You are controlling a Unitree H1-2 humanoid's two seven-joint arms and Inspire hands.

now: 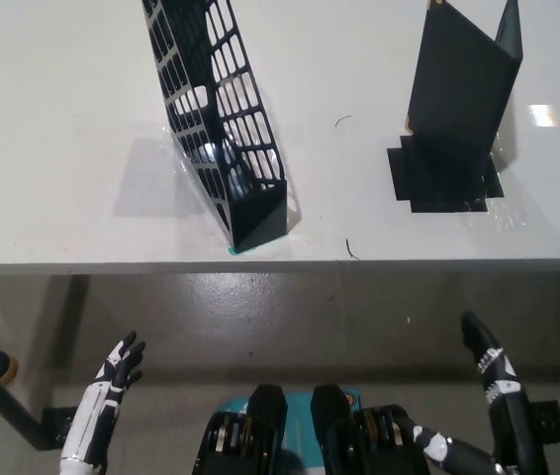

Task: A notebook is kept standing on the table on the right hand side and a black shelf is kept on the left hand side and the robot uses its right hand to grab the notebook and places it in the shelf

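A black notebook [463,74] stands upright and half open on the right side of the white table [52,119], over a patch of black tape [443,178]. A black lattice shelf [223,119] stands on the left half of the table, its near end by the front edge. My black right hand [486,358] hangs below the table's front edge at lower right, fingers extended, holding nothing. My white left hand [117,371] rests at lower left below the table, fingers spread, also holding nothing. Both hands are well short of the notebook and shelf.
The table's front edge [280,265] runs across the middle of the picture, with grey floor below it. A dark table leg [3,406] slants at far left. A small black scrap [351,250] lies near the front edge between shelf and notebook.
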